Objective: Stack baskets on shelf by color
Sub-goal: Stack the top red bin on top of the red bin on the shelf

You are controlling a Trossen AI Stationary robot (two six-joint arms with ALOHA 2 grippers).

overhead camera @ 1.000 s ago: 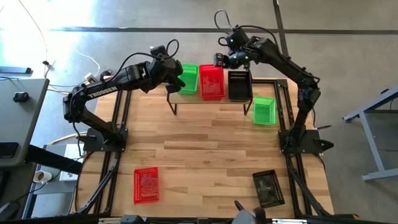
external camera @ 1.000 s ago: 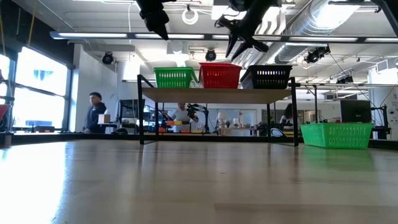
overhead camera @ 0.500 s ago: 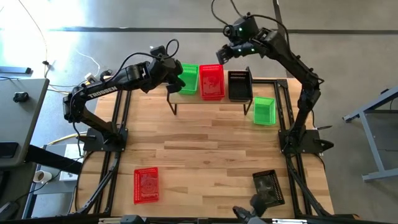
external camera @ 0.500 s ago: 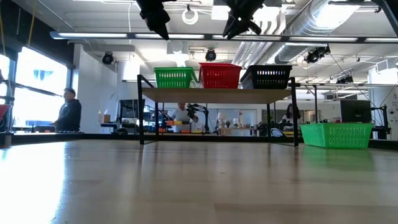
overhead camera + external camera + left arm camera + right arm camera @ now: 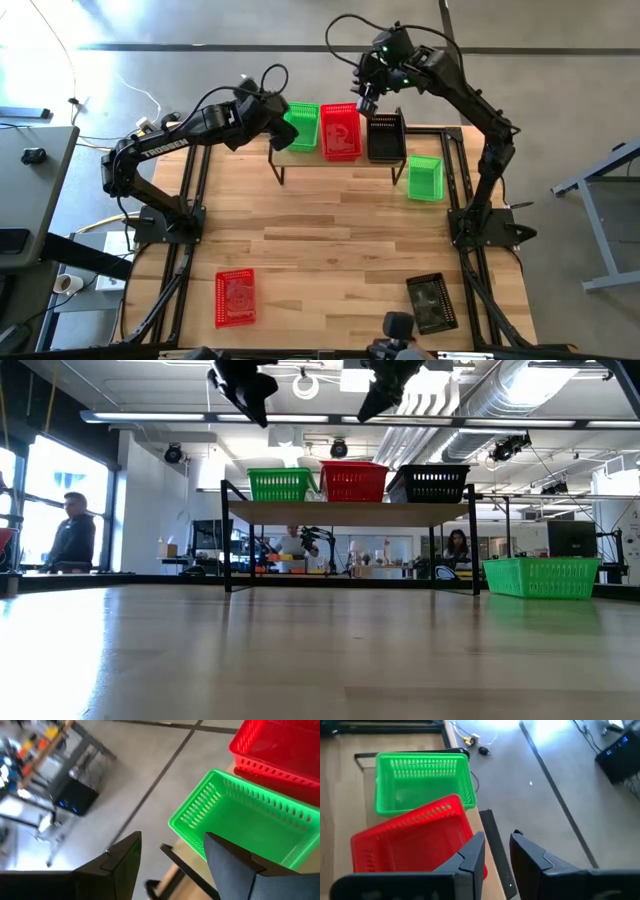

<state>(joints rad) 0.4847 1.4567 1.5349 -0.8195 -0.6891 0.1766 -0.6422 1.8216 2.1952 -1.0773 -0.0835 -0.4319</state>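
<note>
The shelf [image 5: 335, 160] stands at the table's far edge. On its top [image 5: 350, 512] sit a green basket [image 5: 303, 127], a red basket [image 5: 340, 132] and a black basket [image 5: 386, 138], side by side. My left gripper [image 5: 284, 124] hovers open above the green basket's left end [image 5: 250, 825]. My right gripper [image 5: 365, 95] hangs high beyond the red basket's far end [image 5: 415, 845], its fingers a little apart and empty. Another green basket [image 5: 425, 178] rests on the table right of the shelf.
A red basket [image 5: 235, 297] lies at the near left of the table and a black basket [image 5: 432, 303] at the near right. The middle of the tabletop [image 5: 330, 230] is bare wood. People move in the room behind the table [image 5: 75, 530].
My right gripper has risen from just above the red basket on the shelf and has turned, and now hangs high over the shelf's far edge. The baskets on the shelf have stayed in place.
</note>
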